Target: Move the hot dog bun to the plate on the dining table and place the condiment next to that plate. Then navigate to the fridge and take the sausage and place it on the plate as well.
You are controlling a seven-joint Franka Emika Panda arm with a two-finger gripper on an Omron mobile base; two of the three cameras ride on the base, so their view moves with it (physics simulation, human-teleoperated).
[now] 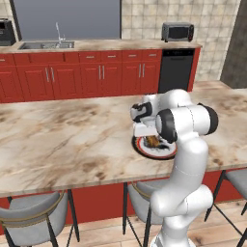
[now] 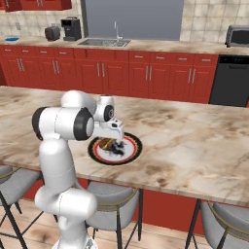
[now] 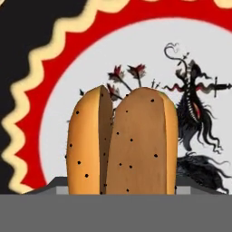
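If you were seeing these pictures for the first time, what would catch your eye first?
The white arm bent over the black-rimmed plate near the front edge of the marble dining table. In the hand view, the tan hot dog bun looms close over the plate's white middle, beside its dark drawing.

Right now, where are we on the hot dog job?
Bun step nearly done: the hot dog bun lies on the plate on the dining table, with the gripper low over it; whether the jaws have let go is unclear. Left: condiment beside the plate, then sausage from the fridge.
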